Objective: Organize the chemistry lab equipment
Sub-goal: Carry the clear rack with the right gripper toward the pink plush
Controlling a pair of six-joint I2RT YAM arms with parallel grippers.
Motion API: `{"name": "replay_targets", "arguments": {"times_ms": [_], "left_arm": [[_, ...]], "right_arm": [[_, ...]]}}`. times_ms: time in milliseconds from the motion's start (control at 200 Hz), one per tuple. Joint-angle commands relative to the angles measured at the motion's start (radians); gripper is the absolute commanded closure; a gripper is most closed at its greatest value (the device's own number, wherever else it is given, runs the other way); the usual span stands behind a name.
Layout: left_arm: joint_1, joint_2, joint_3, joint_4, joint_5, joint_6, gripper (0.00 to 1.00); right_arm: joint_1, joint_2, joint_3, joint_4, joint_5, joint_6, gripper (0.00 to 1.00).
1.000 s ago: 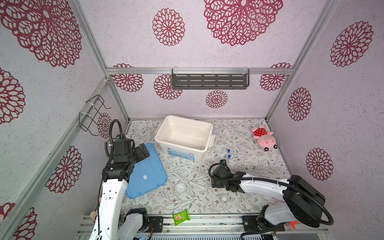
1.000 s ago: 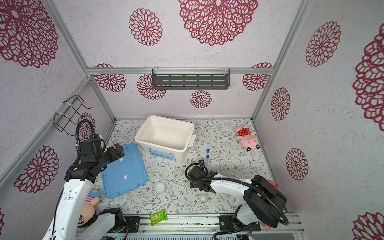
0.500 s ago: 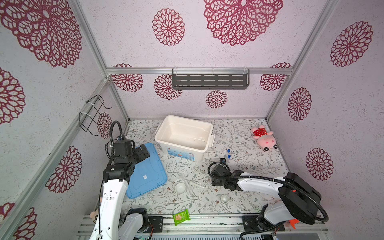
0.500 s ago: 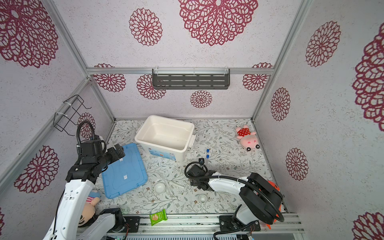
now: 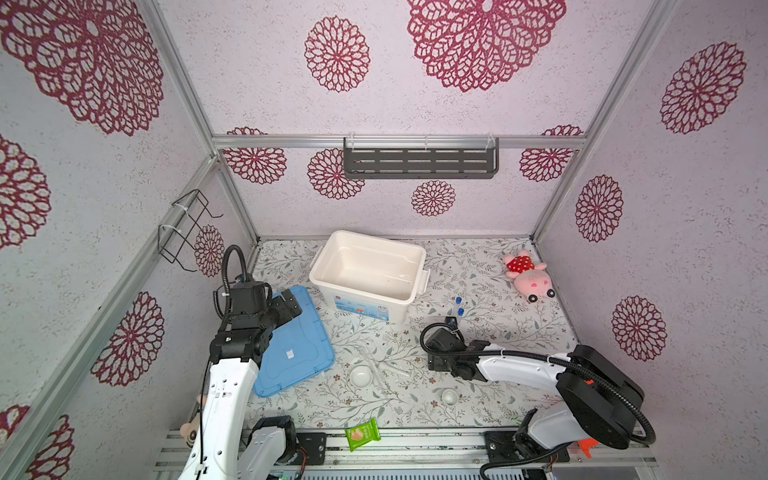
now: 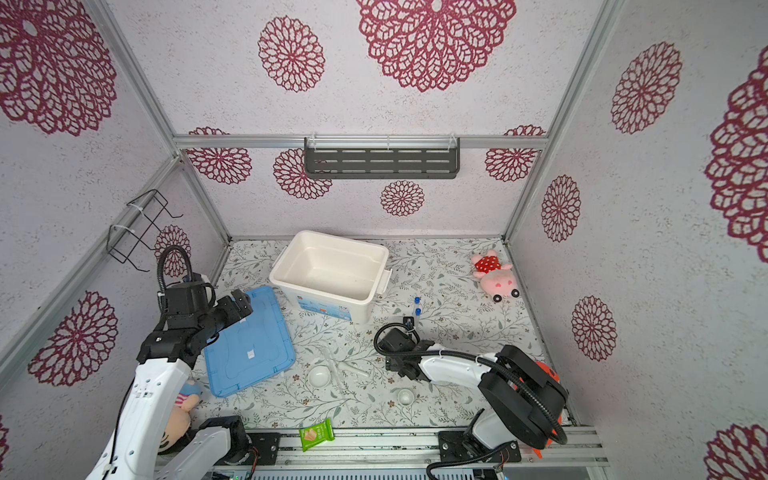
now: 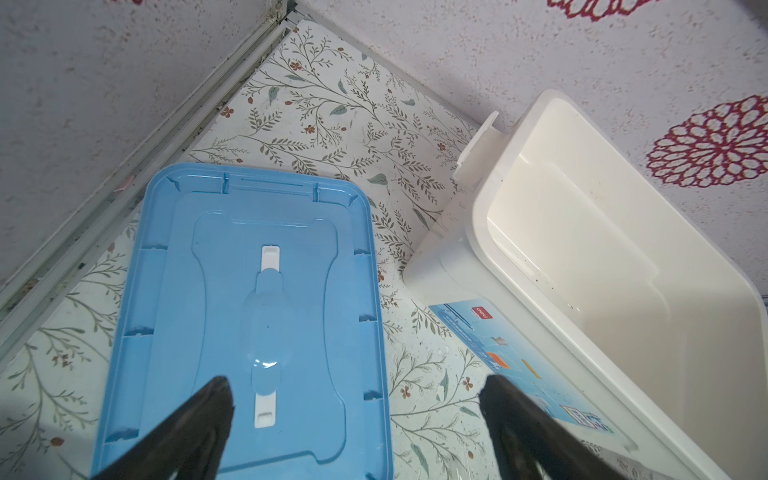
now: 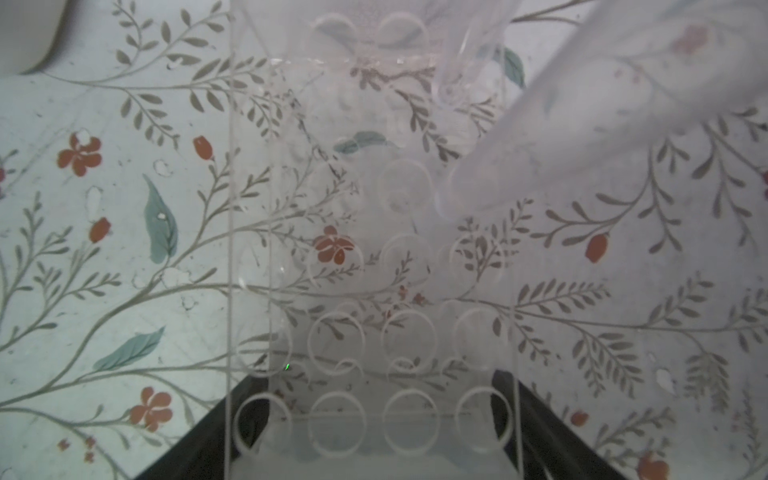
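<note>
A clear rack [image 8: 374, 291] with round holes stands between the fingers [image 8: 208, 449] of my right gripper [image 8: 374, 415]. The jaws stand close to its sides, and I cannot make out whether they touch it. Two blue-capped tubes [image 5: 459, 300] [image 6: 417, 300] stand in the rack's far end, just beyond the right gripper [image 5: 453, 324] [image 6: 409, 323]. Two white dishes [image 5: 360, 377] [image 5: 449, 397] and thin glass tubes [image 5: 392, 369] [image 6: 353, 369] lie on the floral mat. My left gripper [image 7: 355, 390] [image 5: 291, 305] hangs open and empty above the blue lid [image 7: 249, 291].
The open white bin [image 5: 374, 240] stands at the back middle, with the blue lid [image 5: 295, 349] to its left. A pink plush [image 5: 525, 276] lies back right and another plush [image 6: 178, 415] front left. A green snack packet [image 5: 363, 434] lies on the front rail.
The right gripper's jaws have drawn in a little round the rack, and its arm has shifted only slightly. The left arm has hardly moved.
</note>
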State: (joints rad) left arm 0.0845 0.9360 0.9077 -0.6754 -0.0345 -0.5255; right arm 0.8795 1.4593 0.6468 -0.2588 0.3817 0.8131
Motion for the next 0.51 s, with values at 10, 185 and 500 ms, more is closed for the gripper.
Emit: {"name": "replay_targets", "arguments": {"times_ms": [10,185,500], "left_arm": [[0.01,-0.005,-0.004,0.027,0.004,-0.006,0.03],[0.015,-0.007,-0.001,0.019,0.002,0.003,0.03],[0.019,-0.005,-0.001,0.021,0.009,0.004,0.03]], "right_arm": [[-0.01,-0.033,-0.013,0.009,-0.005,0.007,0.16],[-0.011,-0.028,-0.015,0.012,-0.007,0.01,0.21],[-0.013,-0.012,-0.013,0.001,0.012,0.012,0.24]]}}
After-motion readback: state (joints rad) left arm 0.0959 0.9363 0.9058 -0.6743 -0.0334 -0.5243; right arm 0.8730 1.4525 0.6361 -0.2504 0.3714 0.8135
